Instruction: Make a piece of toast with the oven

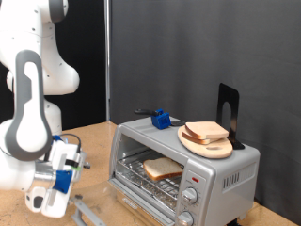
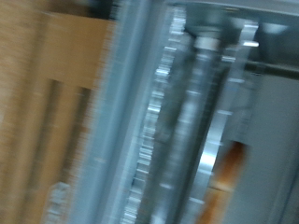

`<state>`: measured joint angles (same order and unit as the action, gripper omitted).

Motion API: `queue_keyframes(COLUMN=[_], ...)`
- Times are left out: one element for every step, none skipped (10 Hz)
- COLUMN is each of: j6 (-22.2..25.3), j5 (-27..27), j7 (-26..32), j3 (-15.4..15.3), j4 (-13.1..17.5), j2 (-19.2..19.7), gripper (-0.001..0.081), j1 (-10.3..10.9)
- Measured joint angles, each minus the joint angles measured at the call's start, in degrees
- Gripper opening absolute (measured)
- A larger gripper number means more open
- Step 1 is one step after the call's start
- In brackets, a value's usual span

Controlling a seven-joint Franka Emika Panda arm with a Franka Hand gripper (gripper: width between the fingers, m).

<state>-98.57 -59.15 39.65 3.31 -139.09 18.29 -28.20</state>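
Observation:
The silver oven (image 1: 221, 179) stands on the wooden table at the exterior view's right, with its glass door (image 1: 141, 195) folded down and open. One piece of toast (image 1: 162, 169) lies on the wire rack inside. My gripper (image 1: 42, 196) hangs low at the exterior view's bottom left, beside the outer edge of the open door and apart from the toast. The wrist view is blurred; it shows metal bars of the oven rack (image 2: 177, 121) close up, with a tan patch (image 2: 229, 173) behind them. No fingers show there.
On top of the oven sit a round wooden plate (image 1: 193, 143) with more bread slices (image 1: 207, 131), a blue object (image 1: 162, 120) and a black stand (image 1: 229, 108). Two knobs (image 1: 188, 198) are on the oven's front. The wooden table (image 1: 89, 141) extends behind the arm.

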Motion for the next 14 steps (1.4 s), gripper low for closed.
queue_keyframes(j6=[4.2,6.6,7.7,8.0,8.0,7.9,7.7,7.6,7.4,6.9,5.9,4.7,3.8,3.5], j5=[-0.3,-1.2,-2.5,-3.9,-5.1,-6.3,-7.3,-8.7,-10.0,-11.1,-12.1,-12.9,-13.2,-12.9], j7=[0.5,0.6,0.6,0.6,0.6,0.3,-0.4,-1.1,-1.8,-3.1,-4.7,-6.7,-8.6,-10.2], j3=[0.0,0.0,-0.3,-0.7,-1.5,-2.4,-3.4,-4.3,-5.3,-6.4,-7.5,-8.7,-9.7,-10.1], j4=[-0.1,-0.5,-1.2,-2.1,-3.0,-3.9,-4.8,-5.5,-6.3,-7.0,-7.8,-8.5,-9.3,-10.1], j2=[-1.3,-2.8,-4.5,-6.4,-8.2,-10.0,-11.7,-13.4,-15.1,-16.9,-18.8,-20.9,-23.0,-24.9], gripper=[0.0808,0.0808,0.0808,0.0808,0.0808,0.0808,0.0808,0.0808,0.0808,0.0808,0.0808,0.0808,0.0808,0.0808], j1=[-0.9,-1.2,-1.2,-1.0,-0.7,-0.1,0.5,1.2,2.0,2.7,3.5,4.3,5.0,5.0])
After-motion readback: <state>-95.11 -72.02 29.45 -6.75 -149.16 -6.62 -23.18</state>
